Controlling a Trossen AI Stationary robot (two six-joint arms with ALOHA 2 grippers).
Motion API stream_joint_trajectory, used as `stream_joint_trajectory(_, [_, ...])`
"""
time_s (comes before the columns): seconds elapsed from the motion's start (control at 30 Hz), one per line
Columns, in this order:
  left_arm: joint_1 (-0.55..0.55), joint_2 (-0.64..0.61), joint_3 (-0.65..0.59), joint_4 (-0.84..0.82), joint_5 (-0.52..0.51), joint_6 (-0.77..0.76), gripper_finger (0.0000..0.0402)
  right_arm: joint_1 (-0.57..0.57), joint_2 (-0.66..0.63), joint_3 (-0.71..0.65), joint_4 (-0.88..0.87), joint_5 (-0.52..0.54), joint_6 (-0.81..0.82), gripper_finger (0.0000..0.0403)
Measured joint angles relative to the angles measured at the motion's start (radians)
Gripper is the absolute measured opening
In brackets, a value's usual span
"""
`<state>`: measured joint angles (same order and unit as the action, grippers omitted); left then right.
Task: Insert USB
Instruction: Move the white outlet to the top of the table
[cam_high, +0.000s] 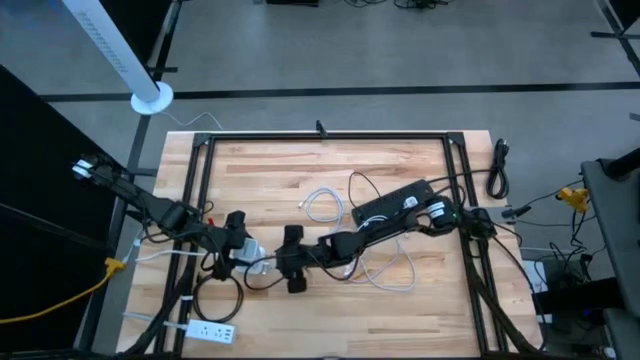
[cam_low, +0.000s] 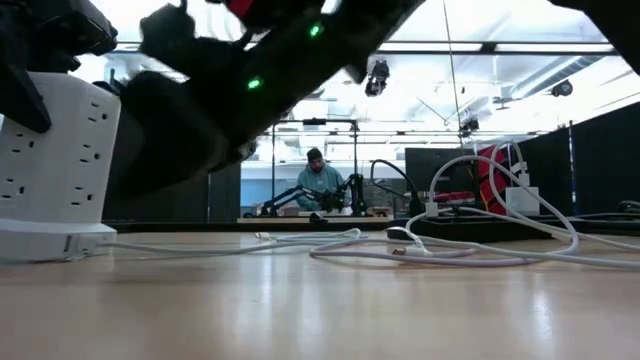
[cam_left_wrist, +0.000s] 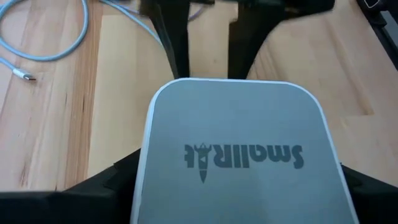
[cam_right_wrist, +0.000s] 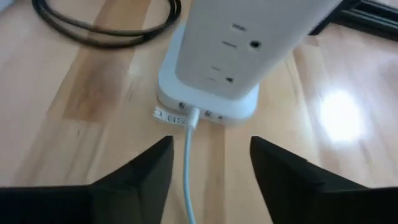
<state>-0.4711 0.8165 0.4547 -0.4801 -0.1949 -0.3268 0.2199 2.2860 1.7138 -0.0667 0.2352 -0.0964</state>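
At the base of the white power tower (cam_right_wrist: 214, 56), the white USB cable (cam_right_wrist: 188, 155) sits plugged into one of the low ports, its plug seated against the base lip and its cord running back between my right gripper's fingers. Right gripper (cam_right_wrist: 208, 168): fingers apart, either side of the cord, not touching it as far as I can see. I judge the insertion made and the release the step in hand.

To do it well: I would back the right gripper straight along the cord's line, no sideways drift, so a finger does not snag the cord and lever the plug out.

Left gripper (cam_left_wrist: 236, 205): straddles the tower from the far side, fingers spread wide against its flanks, bracing it. Keep that brace until the right arm is clear.

A spare white cable (cam_high: 322, 205) lies coiled well apart on the table (cam_high: 270, 165).
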Motion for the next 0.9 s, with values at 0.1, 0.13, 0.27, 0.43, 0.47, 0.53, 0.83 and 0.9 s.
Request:
stream_joint_trajectory(0.1, [-0.001,-0.001,-0.011,0.026,-0.018,0.003,0.0277,0.0,-0.061,-0.005,-0.065,0.0,-0.019,0.0226])
stream_joint_trajectory(0.13, [-0.001,-0.001,-0.019,0.042,-0.026,0.004,0.0277,0.0,-0.081,-0.015,-0.068,-0.001,-0.011,0.023])
stream_joint_trajectory(0.27, [-0.013,-0.003,-0.06,0.133,-0.085,0.01,0.0277,-0.002,-0.12,-0.077,-0.045,-0.006,0.077,0.0234])
stream_joint_trajectory(0.43, [-0.014,-0.003,-0.078,0.169,-0.119,0.02,0.0277,-0.005,-0.104,-0.205,0.221,-0.008,0.24,0.0239])
stream_joint_trajectory(0.47, [-0.014,-0.003,-0.079,0.168,-0.122,0.022,0.0277,-0.005,-0.097,-0.223,0.282,-0.007,0.243,0.0244])
stream_joint_trajectory(0.53, [-0.014,-0.003,-0.079,0.169,-0.126,0.024,0.0277,-0.005,-0.072,-0.239,0.424,-0.008,0.242,0.0258])
stream_joint_trajectory(0.83, [-0.014,-0.003,-0.084,0.17,-0.135,0.027,0.0277,-0.032,0.074,-0.184,0.574,0.003,0.227,0.0334])
stream_joint_trajectory(0.9, [-0.014,-0.002,-0.084,0.171,-0.137,0.028,0.0277,-0.043,0.087,-0.172,0.618,-0.001,0.227,0.0343])
